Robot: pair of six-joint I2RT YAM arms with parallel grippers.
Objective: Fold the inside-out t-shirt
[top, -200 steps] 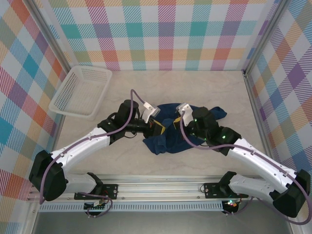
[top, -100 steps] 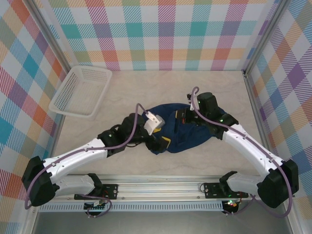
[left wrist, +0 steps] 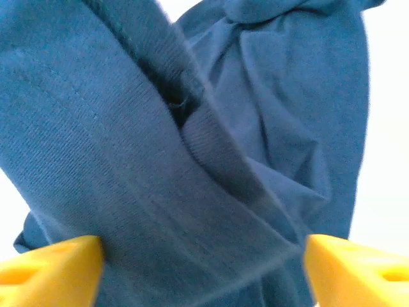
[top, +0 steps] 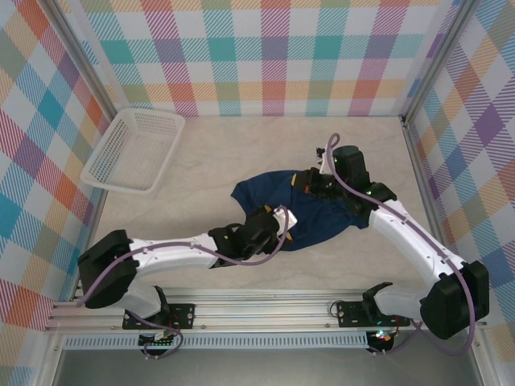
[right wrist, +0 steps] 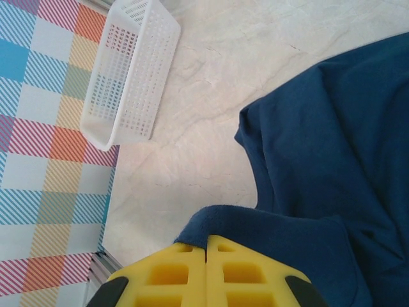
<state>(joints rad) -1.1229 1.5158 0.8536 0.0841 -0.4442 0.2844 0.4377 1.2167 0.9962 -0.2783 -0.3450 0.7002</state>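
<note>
Nearest the bases, at the 7 o'clock edge of the cloth: left gripper (top: 283, 229), on an arm lying low across the table from 8 o'clock. Close up on the same left gripper (left wrist: 204, 275): yellow fingertips spread wide, a thick ridge of navy fabric bunched between them. Cannot tell whether pressing on it.

Next out, a little off table centre toward 4 o'clock: the inside-out t-shirt (top: 318, 215), dark navy, rumpled, lying wider than deep on the pale table (top: 241, 153).

At the shirt's 12 o'clock edge: right gripper (top: 310, 183), clenched on the cloth. From its own wrist camera, right gripper (right wrist: 206, 252) with yellow jaws pressed together, a rolled hem of the shirt (right wrist: 319, 160) nipped at the tips.

Farthest, at 10 o'clock beside the left wall: white basket (top: 133, 150), well apart from the shirt.
</note>
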